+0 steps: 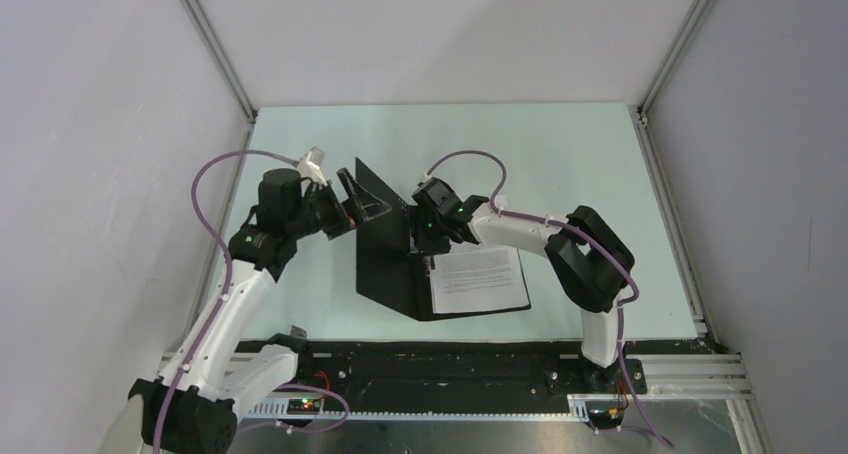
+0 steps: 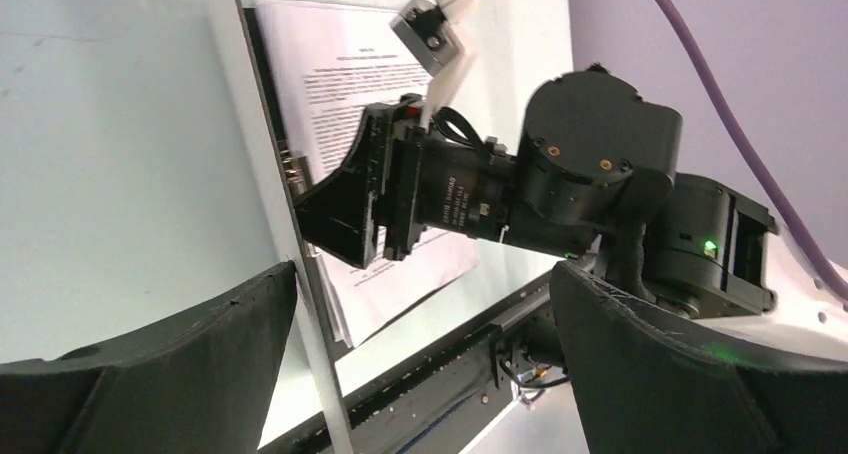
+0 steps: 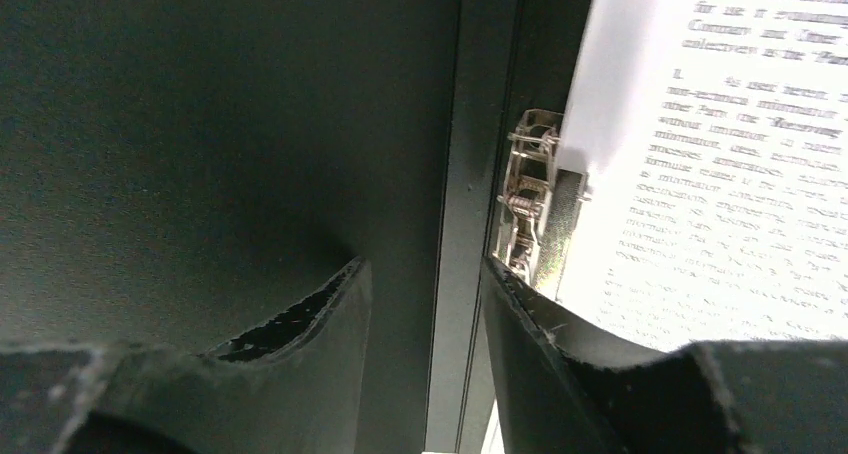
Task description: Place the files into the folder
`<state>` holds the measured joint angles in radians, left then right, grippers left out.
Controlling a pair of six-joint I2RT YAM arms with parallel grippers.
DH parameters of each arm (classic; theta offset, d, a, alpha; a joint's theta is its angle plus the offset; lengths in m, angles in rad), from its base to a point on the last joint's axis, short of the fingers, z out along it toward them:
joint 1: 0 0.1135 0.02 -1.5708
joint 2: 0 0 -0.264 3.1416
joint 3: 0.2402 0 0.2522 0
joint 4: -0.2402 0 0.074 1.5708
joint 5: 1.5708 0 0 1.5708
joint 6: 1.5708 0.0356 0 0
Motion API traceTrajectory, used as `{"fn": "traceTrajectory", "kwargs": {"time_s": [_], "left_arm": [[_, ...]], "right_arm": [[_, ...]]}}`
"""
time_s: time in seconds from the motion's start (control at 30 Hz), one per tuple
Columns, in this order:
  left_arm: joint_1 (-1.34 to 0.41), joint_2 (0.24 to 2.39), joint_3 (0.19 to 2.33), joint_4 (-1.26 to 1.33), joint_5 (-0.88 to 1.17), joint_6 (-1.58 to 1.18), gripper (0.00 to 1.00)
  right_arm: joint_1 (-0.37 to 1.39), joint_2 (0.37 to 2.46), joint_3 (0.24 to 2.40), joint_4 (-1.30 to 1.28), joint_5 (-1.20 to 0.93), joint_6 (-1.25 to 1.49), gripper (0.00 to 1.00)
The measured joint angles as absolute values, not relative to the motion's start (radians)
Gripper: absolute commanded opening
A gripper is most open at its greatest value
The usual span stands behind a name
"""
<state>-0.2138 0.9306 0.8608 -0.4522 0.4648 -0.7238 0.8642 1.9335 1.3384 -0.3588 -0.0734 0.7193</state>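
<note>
Top external view. Shows the folder (image 1: 385, 264) open on the bench (image 1: 560, 154), black inside exposed, left cover tilted upward, right half flat. Shows a printed sheet (image 1: 480, 279) lying on that flat half, right of the folder's fold, its near-fold edge partly hidden by the right gripper (image 1: 425, 236), which sits over the fold. Puts the left gripper (image 1: 345, 209) against the raised cover, left of the fold. Hides the right gripper's fingertips, so cannot tell its state from here.

Left wrist view. Shows the left gripper (image 2: 425, 274) spread wide, both fingers cut off by the lower frame. Shows the thin pale edge of the folder (image 2: 270, 174) cover running between them, close against the finger at the picture's left and well apart from the other. Beyond the cover, shows the right gripper (image 2: 335, 214) side-on at the fold, masking part of the printed sheet (image 2: 330, 74).

Right wrist view. Dim and blurred. Shows the right gripper (image 3: 428, 274) with fingers (image 3: 310, 334) narrowly apart, either side of the fold strip of the folder (image 3: 200, 124); cannot tell whether clamped. Shows a metal clip (image 3: 530, 204) just right of the fold, with the printed sheet (image 3: 720, 124) beside it, its text unreadable.
</note>
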Motion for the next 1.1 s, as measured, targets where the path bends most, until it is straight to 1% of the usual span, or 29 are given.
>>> {"fn": "traceTrajectory", "kwargs": {"time_s": [0.07, 0.23, 0.37, 0.53, 0.67, 0.9, 1.1], "left_arm": [[-0.257, 0.946, 0.889, -0.451, 0.451, -0.730, 1.00], [-0.367, 0.995, 0.971, -0.451, 0.405, -0.744, 1.00], [-0.435, 1.047, 1.037, -0.451, 0.360, -0.752, 1.00], [-0.537, 1.135, 1.121, -0.450, 0.286, -0.752, 1.00], [-0.601, 1.216, 1.180, -0.436, 0.249, -0.752, 1.00], [-0.670, 1.386, 1.260, -0.398, 0.213, -0.754, 1.00], [-0.692, 1.512, 1.287, -0.348, 0.211, -0.762, 1.00]], "right_arm": [[0.852, 1.913, 1.324, -0.353, -0.075, 0.726, 0.53], [0.789, 1.784, 1.240, -0.357, -0.069, 0.728, 0.70], [0.707, 1.633, 1.161, -0.361, -0.052, 0.722, 0.78], [0.590, 1.432, 1.045, -0.360, -0.031, 0.721, 0.82], [0.517, 1.308, 0.981, -0.386, -0.022, 0.705, 0.83], [0.411, 1.129, 0.939, -0.447, 0.000, 0.676, 0.87], [0.375, 1.011, 0.923, -0.503, 0.043, 0.661, 0.89]]}}
